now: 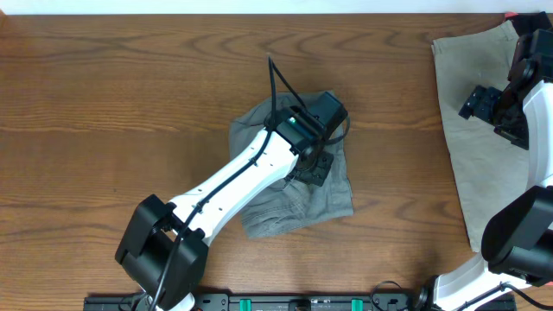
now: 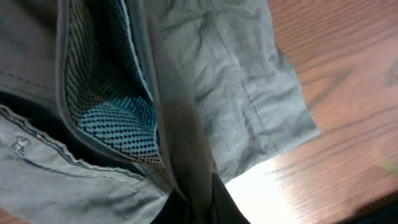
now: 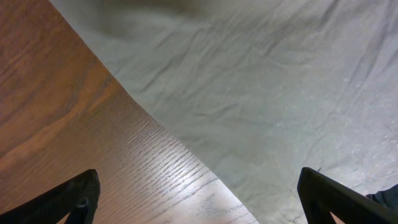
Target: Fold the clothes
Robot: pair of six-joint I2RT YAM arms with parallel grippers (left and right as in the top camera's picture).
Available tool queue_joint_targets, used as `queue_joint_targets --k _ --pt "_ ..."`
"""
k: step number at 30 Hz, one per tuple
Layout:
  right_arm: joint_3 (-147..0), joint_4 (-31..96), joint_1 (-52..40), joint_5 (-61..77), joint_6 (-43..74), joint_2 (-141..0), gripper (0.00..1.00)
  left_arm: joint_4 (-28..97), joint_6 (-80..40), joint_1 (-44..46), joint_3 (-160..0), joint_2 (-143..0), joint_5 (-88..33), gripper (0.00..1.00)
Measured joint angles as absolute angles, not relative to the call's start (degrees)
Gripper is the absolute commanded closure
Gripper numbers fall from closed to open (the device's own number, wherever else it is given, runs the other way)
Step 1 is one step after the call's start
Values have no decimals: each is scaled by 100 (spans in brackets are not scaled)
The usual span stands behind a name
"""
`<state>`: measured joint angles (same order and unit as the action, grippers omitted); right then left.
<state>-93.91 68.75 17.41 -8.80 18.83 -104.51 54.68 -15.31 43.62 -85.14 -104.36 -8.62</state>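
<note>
Dark grey shorts [image 1: 333,197] are lying crumpled in the middle of the wooden table [image 1: 130,104], with one corner reaching toward the lower right. The left arm is stretching from the lower-left side of the table over this garment, and the left gripper [image 1: 313,164] is held up above the table over the cloth.

In the left wrist view the grey fabric [image 2: 249,81] is filling almost all of the picture, and the bare wood is showing only at the right side. A ridge of cloth is running down to the bottom centre, where the dark fingers of the left gripper [image 2: 199,210] are standing close together. They are pinching this fold between them. Beside the ridge a pocket is gaping, and a checked teal and black pocket lining [image 2: 118,124] is showing inside it.

Light khaki shorts [image 1: 479,173] are lying spread flat at the right edge of the table, well apart from the grey pair. The right gripper [image 1: 486,104] is hanging above their upper part. In the right wrist view its two black fingers [image 3: 74,199] are standing far apart at the bottom corners, so the right gripper [image 3: 199,177] is wide open and holding nothing. Below it the edge of the khaki cloth [image 3: 280,93] is running diagonally across the table surface [image 3: 62,106].
</note>
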Motion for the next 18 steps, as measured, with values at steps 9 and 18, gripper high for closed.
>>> queue_joint_targets --k 9,18 --pt "-9391 6873 1741 -878 1883 -10451 1 4587 -1719 4362 -7977 -10436 -864 94" --pt "-9391 6875 1741 -878 1883 -10451 1 4228 -1826 4362 -7817 -10436 -867 29"
